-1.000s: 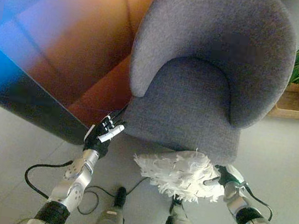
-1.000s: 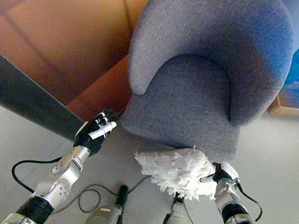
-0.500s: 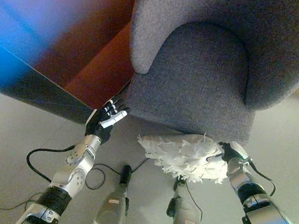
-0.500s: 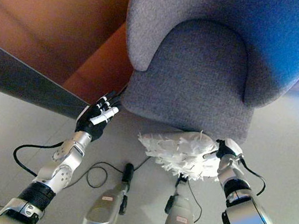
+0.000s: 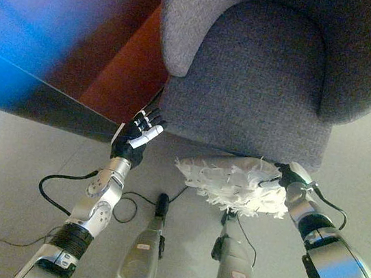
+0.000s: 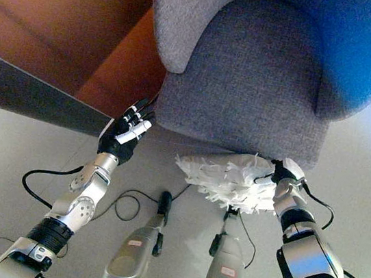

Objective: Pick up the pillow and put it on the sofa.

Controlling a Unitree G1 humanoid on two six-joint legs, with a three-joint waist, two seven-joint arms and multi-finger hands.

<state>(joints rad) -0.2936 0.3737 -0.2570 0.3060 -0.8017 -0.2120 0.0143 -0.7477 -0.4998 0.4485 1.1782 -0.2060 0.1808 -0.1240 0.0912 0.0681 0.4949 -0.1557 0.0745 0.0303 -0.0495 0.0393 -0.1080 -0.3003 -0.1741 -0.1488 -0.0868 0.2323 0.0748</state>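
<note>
One grey fabric-upholstered sofa (image 5: 264,74), a single-seat tub shape with a curved back wrapping round the seat cushion, occupies the upper centre of both views. It stands on a pale grey floor (image 5: 11,149). To the sofa's left, one reddish-brown wooden panel (image 5: 123,68) rises above a dark band that meets the floor.

One white pillow (image 5: 231,183), covered in a shaggy, feather-like fringe, stands on the floor just in front of the sofa seat's front edge, towards that edge's right half. The pillow's upper rim lies at or just below the level of the front edge; contact between pillow and sofa cannot be determined. The pillow is on the floor and does not rest on the seat cushion.

Two hands are in view. The right hand (image 5: 292,176) is at the pillow's right end, with its fingers spread at the fringe and not gripping the pillow; a white finger cover shows above the fringe. The right arm enters from the lower right corner.

The left hand (image 6: 125,136) is raised near the front left corner of the sofa seat, palm facing the sofa, fingers straight and slightly spread, with white covers visible on some of them. It holds nothing and is apart from the pillow. Whether its fingertips touch the sofa corner cannot be determined.
</note>
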